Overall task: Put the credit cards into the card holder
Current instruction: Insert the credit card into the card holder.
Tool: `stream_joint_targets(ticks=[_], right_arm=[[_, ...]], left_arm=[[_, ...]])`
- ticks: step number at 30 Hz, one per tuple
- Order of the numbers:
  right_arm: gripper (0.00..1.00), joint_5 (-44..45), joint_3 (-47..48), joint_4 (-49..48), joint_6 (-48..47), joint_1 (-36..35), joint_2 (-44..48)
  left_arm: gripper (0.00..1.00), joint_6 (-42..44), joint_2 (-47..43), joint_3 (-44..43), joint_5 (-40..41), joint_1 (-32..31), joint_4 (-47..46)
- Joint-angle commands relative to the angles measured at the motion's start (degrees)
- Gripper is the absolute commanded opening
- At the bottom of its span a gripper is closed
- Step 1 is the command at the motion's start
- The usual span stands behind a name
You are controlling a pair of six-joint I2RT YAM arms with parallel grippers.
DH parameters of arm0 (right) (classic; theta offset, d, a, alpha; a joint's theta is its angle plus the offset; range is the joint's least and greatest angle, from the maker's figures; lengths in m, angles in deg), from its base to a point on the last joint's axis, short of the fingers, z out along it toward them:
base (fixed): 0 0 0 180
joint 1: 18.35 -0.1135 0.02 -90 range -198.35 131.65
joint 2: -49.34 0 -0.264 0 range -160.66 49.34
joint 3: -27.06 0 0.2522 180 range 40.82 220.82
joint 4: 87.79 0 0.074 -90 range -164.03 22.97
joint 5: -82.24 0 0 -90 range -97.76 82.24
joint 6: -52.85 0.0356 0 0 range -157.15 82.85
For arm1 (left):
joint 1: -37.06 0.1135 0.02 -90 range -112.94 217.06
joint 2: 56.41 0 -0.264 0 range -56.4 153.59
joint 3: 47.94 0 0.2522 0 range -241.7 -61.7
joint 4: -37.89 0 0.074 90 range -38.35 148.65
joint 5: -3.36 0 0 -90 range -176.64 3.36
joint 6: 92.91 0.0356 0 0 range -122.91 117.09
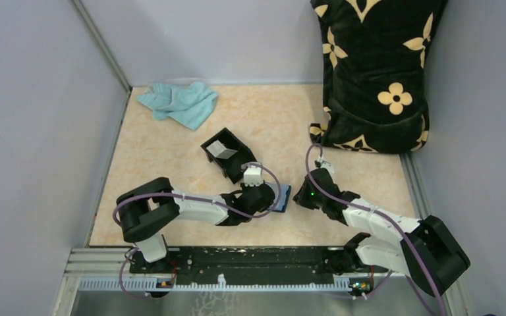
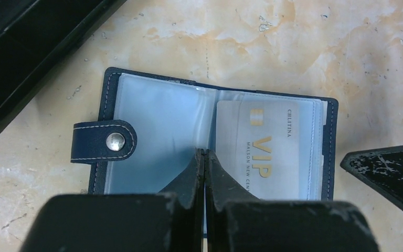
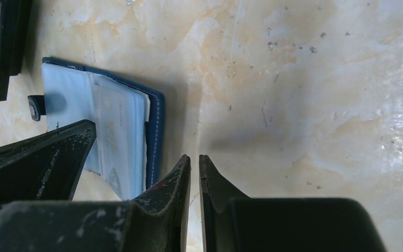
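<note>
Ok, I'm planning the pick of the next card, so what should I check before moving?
1. Card holder lies open and flat on the table: ok.
2. Left gripper shut, tips on the holder's centre fold: ok.
3. VIP card sits in the right-hand clear sleeve: ok.
4. Right gripper empty, nearly closed, beside the holder: ok.
5. Next card in sight: a pale card lies in the black box: ok.
6. Left-hand sleeve free for it: ok.
</note>
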Motion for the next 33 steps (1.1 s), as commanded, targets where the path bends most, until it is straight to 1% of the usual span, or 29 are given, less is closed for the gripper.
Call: stream_joint_targets(ticks=[1, 22, 33], right_arm=[[0.12, 0.6, 3.8, -3.0, -0.6, -1.6, -0.9], [0.12, 1.4, 4.4, -4.8, 0.2, -3.3, -4.3], [0.12, 1.2, 5.4, -5.5, 0.1, -3.2, -6.6]], left_arm=[[0.00, 0.3, 1.3, -0.5, -2.5, -0.3, -0.6], [0.00, 1.5, 0.6, 2.1, -5.7, -0.4, -7.7], [0.00, 2.4, 1.2, 1.2, -6.6, -0.7, -8.9]])
